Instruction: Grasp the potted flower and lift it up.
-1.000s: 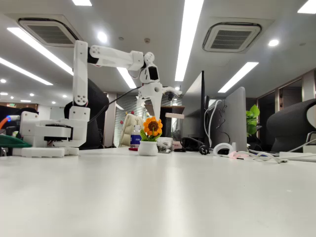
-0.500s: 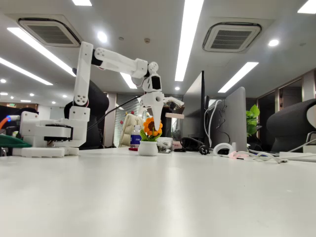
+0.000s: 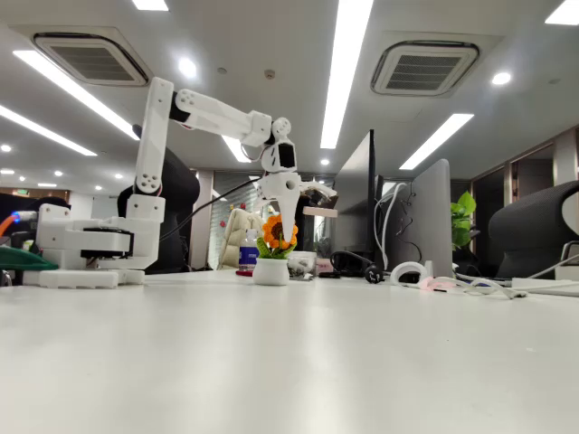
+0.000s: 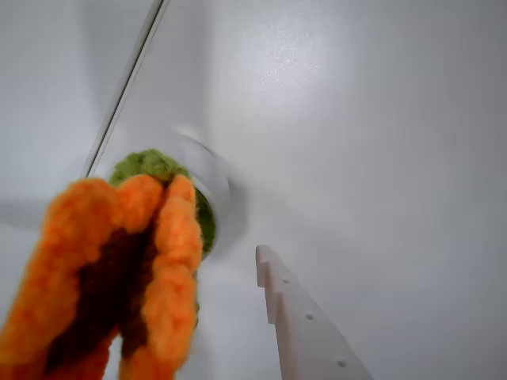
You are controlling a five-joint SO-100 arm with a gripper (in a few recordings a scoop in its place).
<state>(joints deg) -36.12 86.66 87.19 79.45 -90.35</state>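
Since a second ago the arm (image 3: 194,108) has been dipping down and reaching further out, so the gripper (image 3: 290,228) is now hanging right in front of the flower (image 3: 274,246) instead of above it; the flower itself hasn't budged.

The flower is sitting on the table (image 3: 289,353), a little right of the arm's base. It's a small knitted-looking sunflower: orange-yellow petals, dark brown centre, green leaves, all stuck in a rounded white pot. In the wrist view the bloom (image 4: 119,277) is looming big and blurry at lower left, with green yarn and the white pot rim behind it, and one white finger (image 4: 305,324) is poking in from the bottom, just right of the petals and not touching them. In the fixed view the long pointed finger is overlapping the bloom, tip pointing down. The second finger is looking spread out to the right, so the claw is gaping and gripping nothing.

The table is plain glossy white, with a seam line running across it in the wrist view. Behind it: a small bottle (image 3: 249,251), monitors (image 3: 398,221), cables, a leafy green plant (image 3: 463,221), dark chairs, and ceiling strip lights with vents.
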